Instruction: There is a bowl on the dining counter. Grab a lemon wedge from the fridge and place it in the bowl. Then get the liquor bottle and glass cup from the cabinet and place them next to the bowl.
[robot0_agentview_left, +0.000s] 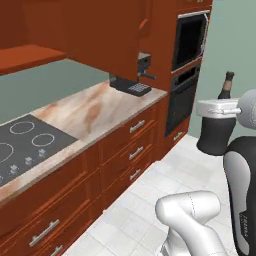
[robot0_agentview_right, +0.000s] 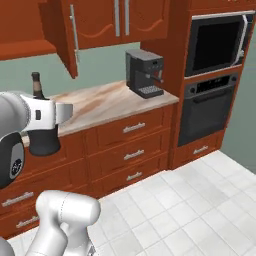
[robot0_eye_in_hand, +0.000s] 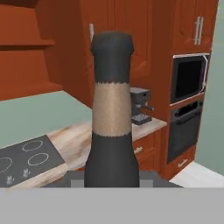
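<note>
A long run of red-brown cabinets (robot0_agentview_right: 125, 145) carries a marbled counter (robot0_agentview_left: 95, 112), with wall cupboards (robot0_agentview_right: 120, 20) above and a tall oven stack (robot0_agentview_right: 212, 80) at the far end. A dark cooktop (robot0_agentview_left: 25, 145) is set into the counter near the left, and a coffee machine (robot0_agentview_right: 145, 72) stands at the counter's end beside the ovens. The white arm (robot0_agentview_left: 192, 215) holds its hand out over the tiled floor (robot0_agentview_right: 190, 200), away from the counter. The gripper (robot0_agentview_left: 216, 111) is closed around the bottle (robot0_eye_in_hand: 111, 118), which stands upright in its grasp, dark with a tan band on the neck.
</note>
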